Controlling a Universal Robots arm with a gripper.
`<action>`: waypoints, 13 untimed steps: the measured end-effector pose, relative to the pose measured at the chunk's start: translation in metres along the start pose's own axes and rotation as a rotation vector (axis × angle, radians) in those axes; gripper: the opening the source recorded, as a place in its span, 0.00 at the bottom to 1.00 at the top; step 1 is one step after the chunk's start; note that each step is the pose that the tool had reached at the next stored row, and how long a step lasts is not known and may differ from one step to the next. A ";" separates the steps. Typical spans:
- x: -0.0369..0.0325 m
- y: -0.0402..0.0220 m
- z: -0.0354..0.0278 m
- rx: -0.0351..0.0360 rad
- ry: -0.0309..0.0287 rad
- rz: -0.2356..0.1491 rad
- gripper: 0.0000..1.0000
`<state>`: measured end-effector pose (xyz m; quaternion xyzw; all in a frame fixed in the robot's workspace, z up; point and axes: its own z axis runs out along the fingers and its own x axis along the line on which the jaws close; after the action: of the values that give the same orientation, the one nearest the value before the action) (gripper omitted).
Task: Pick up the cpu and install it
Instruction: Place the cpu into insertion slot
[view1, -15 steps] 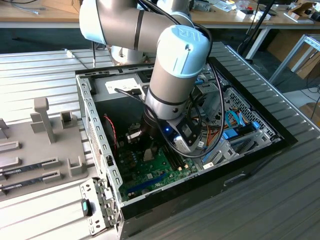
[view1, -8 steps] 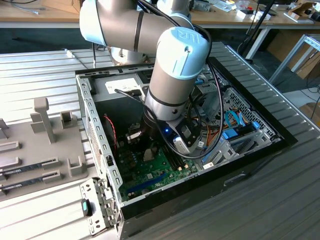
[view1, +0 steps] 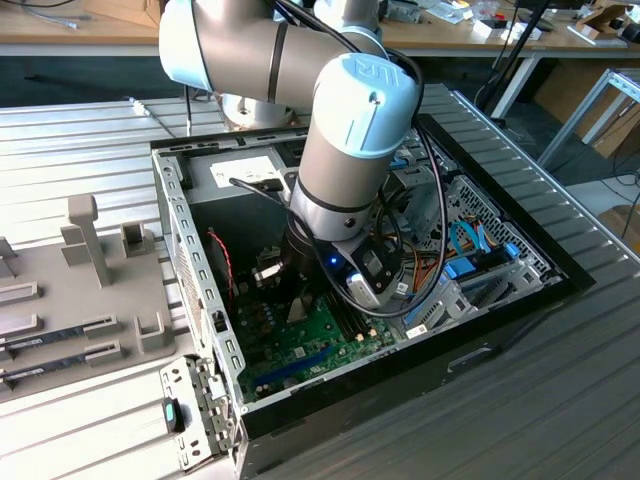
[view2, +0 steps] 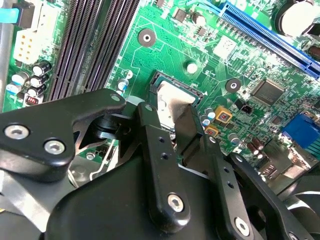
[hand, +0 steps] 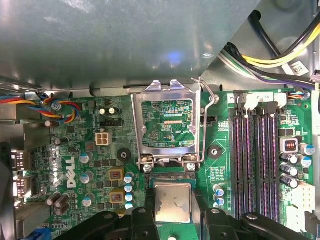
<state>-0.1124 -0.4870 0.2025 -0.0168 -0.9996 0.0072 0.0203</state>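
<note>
Ribbed metal table (view1: 580, 400) carries the open PC case (view1: 450, 372) mid-scene, w/ a grey jig tray (view1: 40, 280) just beside it, on the exterior view's left.

My matte black pincer (view2: 169, 109) contrasts with the cpu, a flat square chip (hand: 172, 201) with a dull silver-grey metal top and a thin green rim. Around the cpu lies the green circuit board (view2: 165, 45), laced with paler trace lines. Near the cpu, the hinged metal socket frame (hand: 136, 125) is bright silver, the long memory slots (hand: 247, 160) are black striped with purple, and the long plastic expansion slot (view2: 265, 32) is blue.
</note>
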 end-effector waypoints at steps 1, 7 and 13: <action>0.0000 0.0000 0.0000 0.0000 0.0000 0.000 0.39; 0.0000 0.0000 0.0001 0.0001 0.0000 0.000 0.39; 0.0001 -0.0001 -0.0033 0.0000 -0.0002 0.000 0.39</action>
<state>-0.1124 -0.4870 0.2058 -0.0167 -0.9996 0.0072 0.0202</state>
